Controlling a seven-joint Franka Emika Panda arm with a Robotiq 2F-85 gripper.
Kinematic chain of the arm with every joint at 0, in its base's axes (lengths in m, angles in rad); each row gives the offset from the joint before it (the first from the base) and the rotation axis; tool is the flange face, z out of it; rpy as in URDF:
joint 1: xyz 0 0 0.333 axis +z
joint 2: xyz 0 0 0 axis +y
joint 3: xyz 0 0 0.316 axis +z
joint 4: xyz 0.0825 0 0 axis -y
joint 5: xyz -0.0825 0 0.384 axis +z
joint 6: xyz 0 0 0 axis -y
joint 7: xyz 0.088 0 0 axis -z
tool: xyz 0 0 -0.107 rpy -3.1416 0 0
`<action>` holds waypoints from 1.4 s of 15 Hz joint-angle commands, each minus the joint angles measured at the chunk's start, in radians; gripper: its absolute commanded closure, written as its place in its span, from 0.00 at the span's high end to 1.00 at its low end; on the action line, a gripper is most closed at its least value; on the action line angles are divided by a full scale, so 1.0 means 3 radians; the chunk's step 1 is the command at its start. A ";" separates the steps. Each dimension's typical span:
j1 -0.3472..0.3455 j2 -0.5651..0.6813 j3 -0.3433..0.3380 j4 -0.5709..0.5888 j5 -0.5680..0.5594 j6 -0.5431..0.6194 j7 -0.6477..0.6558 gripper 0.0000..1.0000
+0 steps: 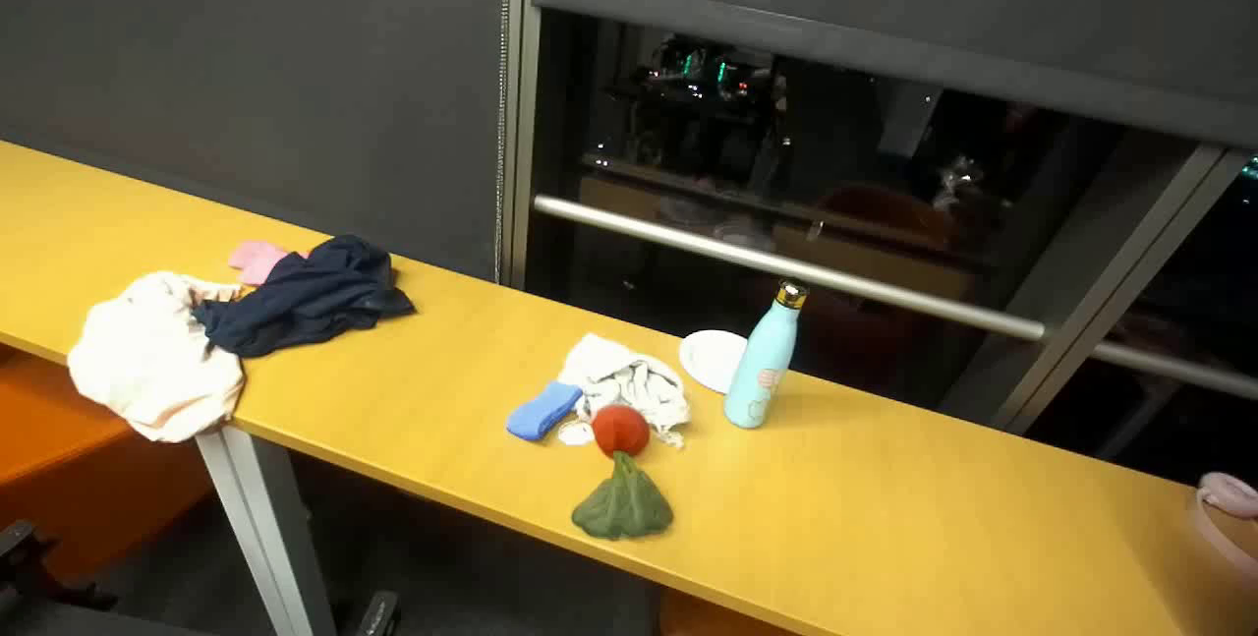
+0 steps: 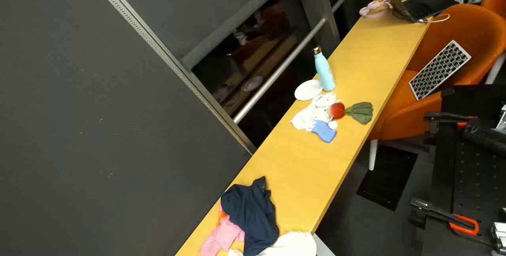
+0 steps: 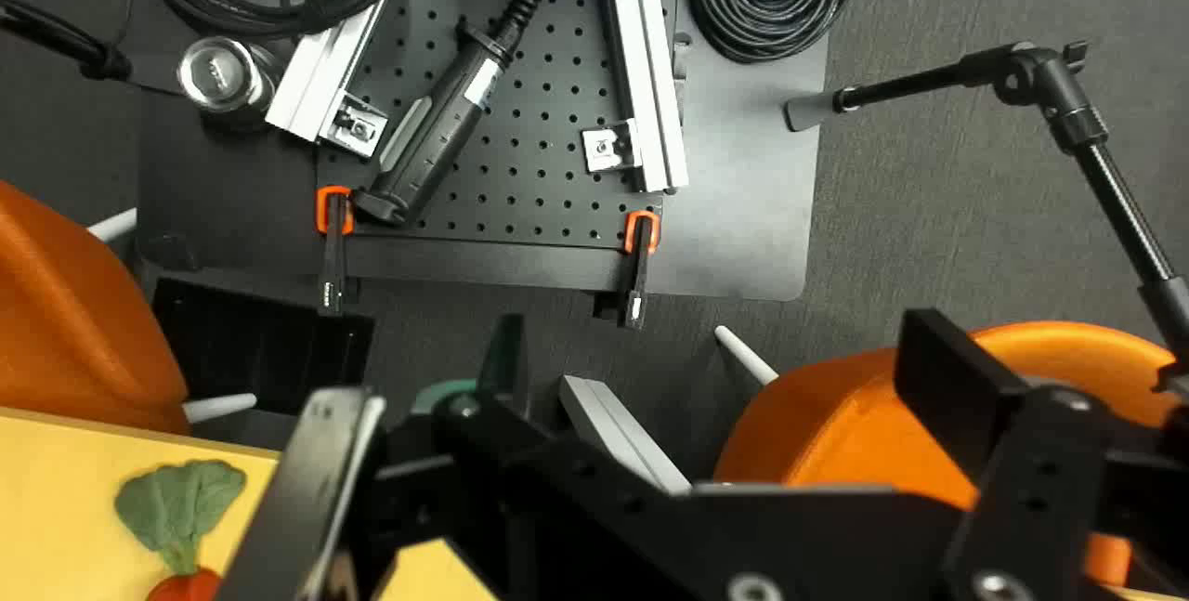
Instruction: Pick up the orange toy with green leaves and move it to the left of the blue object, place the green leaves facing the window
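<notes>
The toy is a red-orange ball [image 1: 620, 431] with dark green leaves [image 1: 623, 505]. It lies on the yellow table, also in an exterior view [image 2: 337, 110]. Its leaves point to the table's chair-side edge, away from the dark window [image 1: 708, 135]. The flat blue object [image 1: 543, 410] lies beside it, also in an exterior view [image 2: 325, 131]; it is out of the wrist view. In the wrist view the toy's leaves [image 3: 181, 499] show at lower left, its ball partly cut off. My gripper [image 3: 729, 373] is open and empty, fingers wide apart, off to the toy's side; neither exterior view shows it.
A white cloth [image 1: 629, 380] and a small white disc [image 1: 577, 433] touch or adjoin the toy. A pale-blue bottle [image 1: 762, 366] and white plate [image 1: 713, 359] stand near the window. Navy cloth [image 1: 310, 297] lies farther along. Orange chairs [image 3: 855, 424] line the table.
</notes>
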 commanded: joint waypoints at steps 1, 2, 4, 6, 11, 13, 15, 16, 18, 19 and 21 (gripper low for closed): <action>-0.0046 0.0005 0.0033 0.0012 0.0012 -0.0008 -0.0020 1.00; -0.0046 0.0005 0.0033 0.0014 0.0012 -0.0008 -0.0020 1.00; -0.0046 0.0005 0.0033 0.0017 0.0012 -0.0008 -0.0020 1.00; -0.0046 0.0005 0.0033 0.0017 0.0012 -0.0008 -0.0020 1.00; -0.0207 0.0122 -0.0010 -0.0238 -0.0016 0.1213 0.0113 1.00; -0.0295 0.0282 -0.0023 -0.0362 -0.0086 0.1826 0.0142 1.00; -0.0375 0.0486 -0.0039 -0.0524 -0.0140 0.2415 0.0186 1.00; -0.0424 0.0610 -0.0062 -0.0620 -0.0177 0.2704 0.0210 1.00; -0.0517 0.0862 -0.0116 -0.0733 -0.0247 0.3127 0.0257 1.00; -0.0551 0.0958 -0.0134 -0.0769 -0.0262 0.3263 0.0282 1.00; -0.0636 0.1199 -0.0203 -0.0818 -0.0296 0.3496 0.0300 1.00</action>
